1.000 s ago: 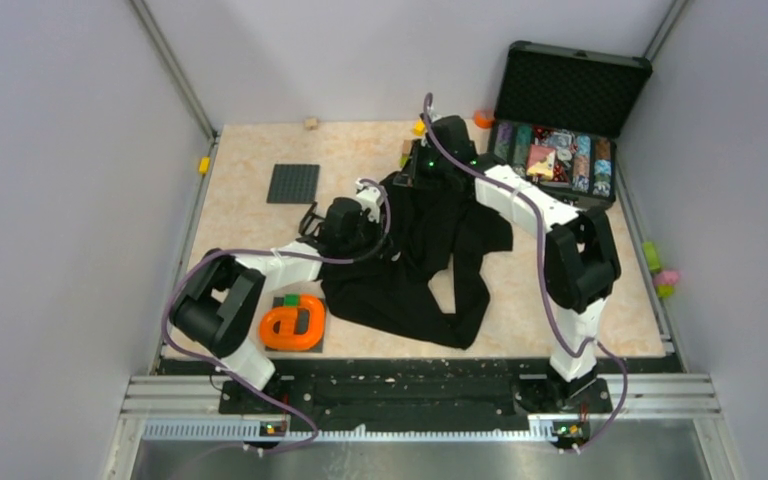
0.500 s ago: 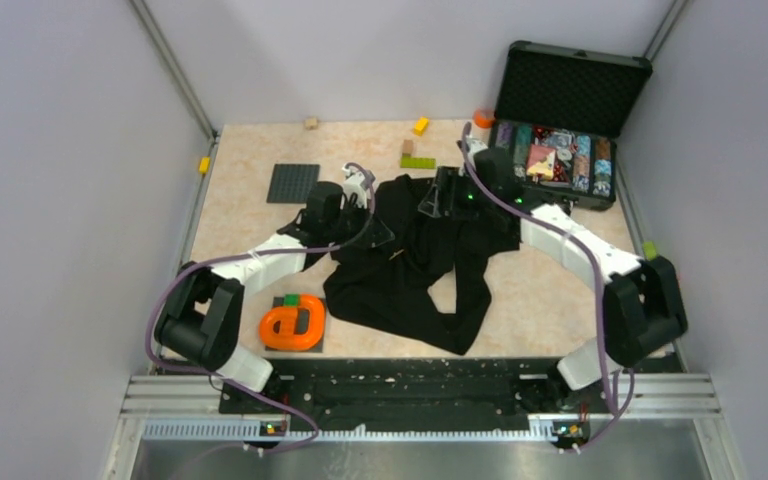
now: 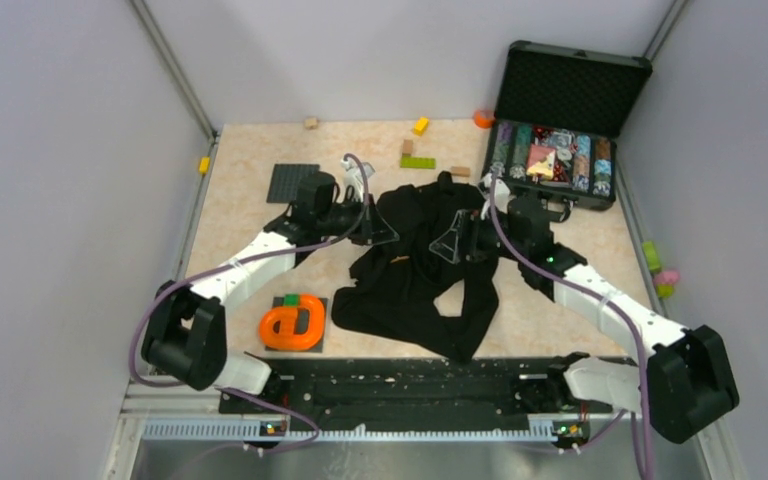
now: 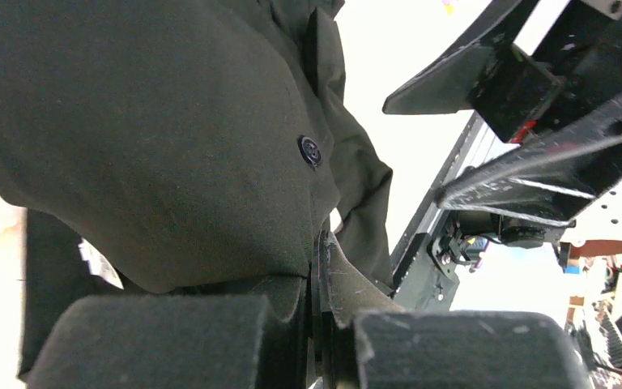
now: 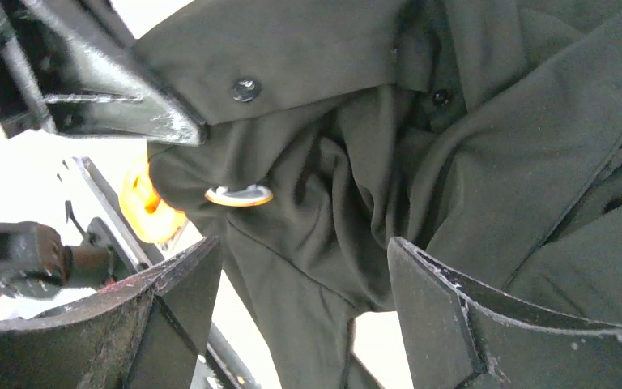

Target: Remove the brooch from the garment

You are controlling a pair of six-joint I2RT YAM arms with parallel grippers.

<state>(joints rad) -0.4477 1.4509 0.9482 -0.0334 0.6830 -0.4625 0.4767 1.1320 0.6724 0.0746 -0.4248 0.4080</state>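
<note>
Left gripper [image 4: 317, 284] clamps the black garment [image 4: 154, 146], apparently presenting the brooch [image 5: 239, 195] to the open right gripper [image 5: 300, 271].

black garment [image 3: 410, 290] crumpled on tan table [image 3: 240, 230], flanked by left gripper [image 3: 378, 230] and right gripper [image 3: 452, 246], open case [image 3: 572, 95] set far right, orange object [image 3: 295, 322] laid near left

Bare tabletop [image 3: 600, 235] lies open right of the black garment [image 3: 410, 270]. An open case [image 3: 570, 95] blocks the far right corner; an orange ring [image 3: 295, 322] and dark baseplate [image 3: 293, 183] crowd the left.
</note>
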